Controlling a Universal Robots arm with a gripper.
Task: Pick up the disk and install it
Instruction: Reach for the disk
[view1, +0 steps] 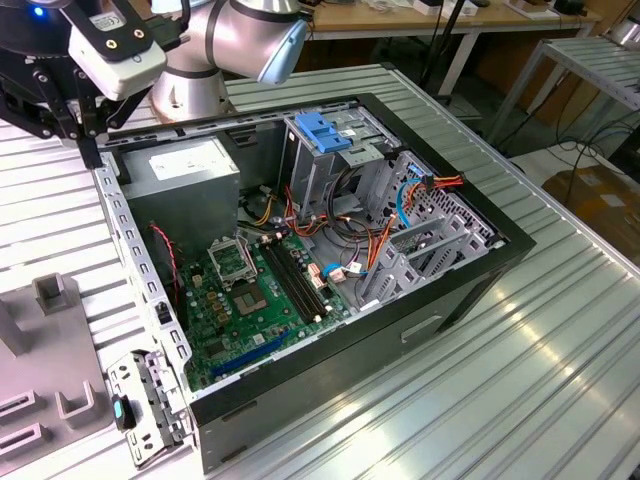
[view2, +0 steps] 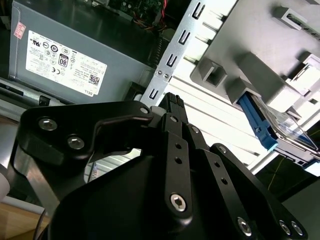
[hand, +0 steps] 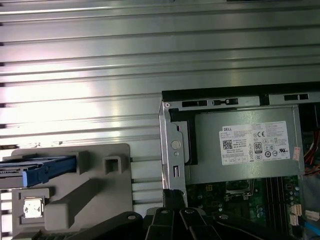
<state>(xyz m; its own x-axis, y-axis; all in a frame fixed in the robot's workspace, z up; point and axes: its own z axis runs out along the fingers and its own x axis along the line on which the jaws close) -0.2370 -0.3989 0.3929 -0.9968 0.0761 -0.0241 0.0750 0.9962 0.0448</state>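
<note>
Disk (hand: 47, 169) sat in the grey holder (hand: 100, 200), long side pointing toward the case (hand: 172, 130), apart from the closed, empty gripper (hand: 173, 197).

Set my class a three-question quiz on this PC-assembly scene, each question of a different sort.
1. True or false: the disk is inside the case.
2. The gripper is nearest to: A the power supply, B the cage, C the orange cables.
3. Fill in: the disk's side rail is ____.
Key: 1 false, it sits in the grey holder outside the case; 2 A; 3 blue.
</note>
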